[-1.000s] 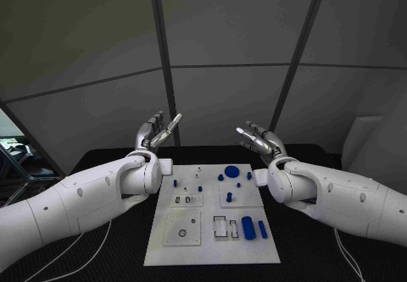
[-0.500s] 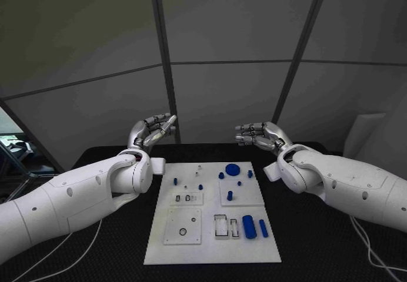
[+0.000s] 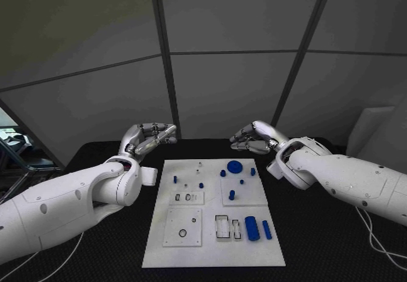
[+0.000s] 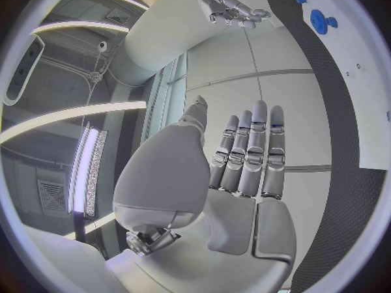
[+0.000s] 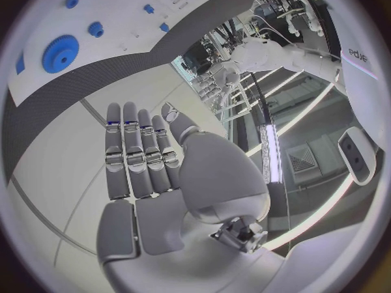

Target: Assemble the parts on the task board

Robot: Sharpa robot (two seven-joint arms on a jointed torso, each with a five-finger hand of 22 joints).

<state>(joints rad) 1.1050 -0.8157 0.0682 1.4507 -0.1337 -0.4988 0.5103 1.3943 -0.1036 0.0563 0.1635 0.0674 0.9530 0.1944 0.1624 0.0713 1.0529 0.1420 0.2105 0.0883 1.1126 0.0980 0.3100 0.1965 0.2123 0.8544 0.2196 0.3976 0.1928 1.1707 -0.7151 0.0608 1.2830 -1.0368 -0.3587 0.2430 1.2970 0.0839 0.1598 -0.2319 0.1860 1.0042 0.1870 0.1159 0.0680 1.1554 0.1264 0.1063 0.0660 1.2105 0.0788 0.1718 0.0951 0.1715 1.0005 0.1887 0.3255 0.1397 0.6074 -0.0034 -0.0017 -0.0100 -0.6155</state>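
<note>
Head view shows you the white task board (image 3: 212, 247) mid-table, blue parts (image 3: 250, 227) lying on it. Beyond its far edge, your left hand (image 3: 149, 138) and right hand (image 3: 253, 138) hover empty, fingers part curled.

Head view dim, corners darkened; wrist views bright, fisheye-bent, ceiling strip glare.
</note>
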